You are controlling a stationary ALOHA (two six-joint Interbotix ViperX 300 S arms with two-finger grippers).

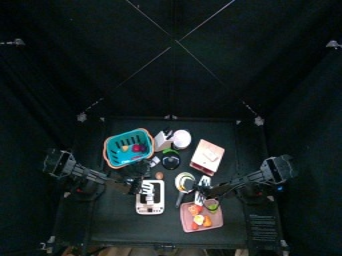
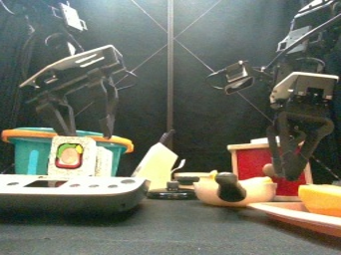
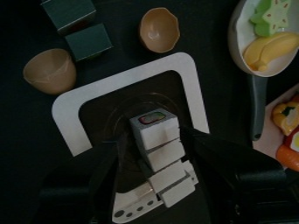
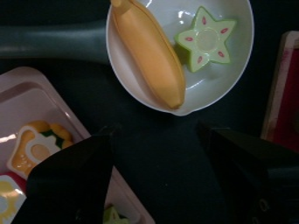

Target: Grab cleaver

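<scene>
In the front view a cream wedge-shaped blade with a black handle (image 2: 159,162) leans at the table's middle; it looks like the cleaver, though I cannot tell for sure. My right gripper (image 4: 163,166) is open wide, hanging beside a grey pan (image 4: 222,83) that holds a banana (image 4: 152,52) and a green star slice. In the front view the right gripper (image 2: 296,149) hangs in front of the red box (image 2: 253,159). My left gripper (image 2: 78,112) is open above a white-rimmed, dark-topped slab (image 3: 82,109), with a white blocky piece (image 3: 156,140) below it.
A teal basket (image 1: 127,148) stands at the back left. A pink plate (image 1: 201,215) with food lies at the front right beside the pan (image 1: 187,182). Two brown bowls (image 3: 162,28) and two dark green boxes (image 3: 87,39) lie past the white-rimmed slab.
</scene>
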